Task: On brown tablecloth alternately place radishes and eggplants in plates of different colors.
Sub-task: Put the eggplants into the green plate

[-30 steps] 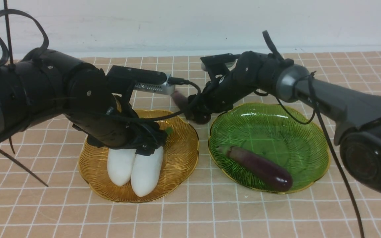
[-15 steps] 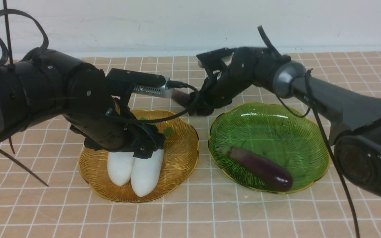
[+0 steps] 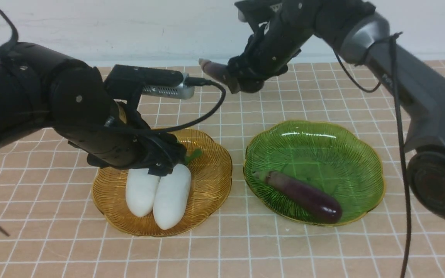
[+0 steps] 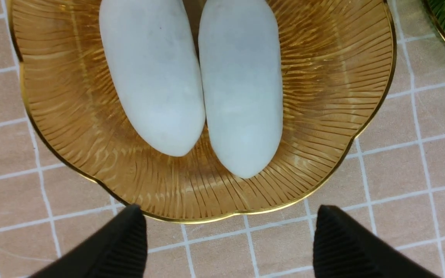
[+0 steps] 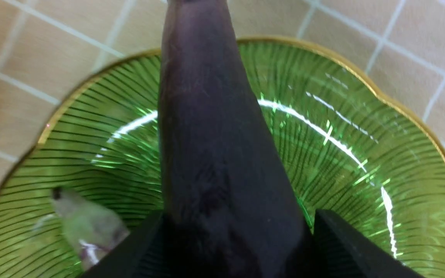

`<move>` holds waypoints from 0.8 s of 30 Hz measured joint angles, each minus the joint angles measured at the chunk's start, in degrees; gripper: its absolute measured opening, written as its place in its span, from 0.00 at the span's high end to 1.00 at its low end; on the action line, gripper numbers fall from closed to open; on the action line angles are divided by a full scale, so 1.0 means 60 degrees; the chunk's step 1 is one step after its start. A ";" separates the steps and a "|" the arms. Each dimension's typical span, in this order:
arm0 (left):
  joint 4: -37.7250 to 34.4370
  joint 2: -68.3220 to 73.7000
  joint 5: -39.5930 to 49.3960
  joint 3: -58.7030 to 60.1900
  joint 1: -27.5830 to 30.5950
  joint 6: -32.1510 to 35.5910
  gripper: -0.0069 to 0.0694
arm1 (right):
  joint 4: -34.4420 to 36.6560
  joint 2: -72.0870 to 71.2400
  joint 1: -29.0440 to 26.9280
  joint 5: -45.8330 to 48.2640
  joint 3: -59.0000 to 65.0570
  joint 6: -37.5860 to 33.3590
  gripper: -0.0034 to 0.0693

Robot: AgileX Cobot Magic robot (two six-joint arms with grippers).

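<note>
High above the far side of the plates, the right claw [image 3: 245,79] grips the second eggplant [image 3: 215,70] by its thick end, stem cap pointing left, well clear of the brown tablecloth [image 3: 245,247]. That arm reaches in from the right, forearm sloping upward, wrist bent down. To finish well, it should probably come over the bare far half of the green plate [image 3: 375,173], lower beside the first eggplant [image 3: 303,195] rather than onto it, and let go low to prevent rolling. The left claw [image 3: 160,162] hangs spread and empty over the amber plate [image 3: 218,173], above the two radishes [image 3: 170,197] lying side by side.
</note>
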 joint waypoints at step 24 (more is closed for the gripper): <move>-0.0121 -0.0444 0.1223 0.0000 0.0000 -0.0052 0.30 | -0.0014 -0.1618 -0.0458 -0.0105 0.1822 0.0383 0.25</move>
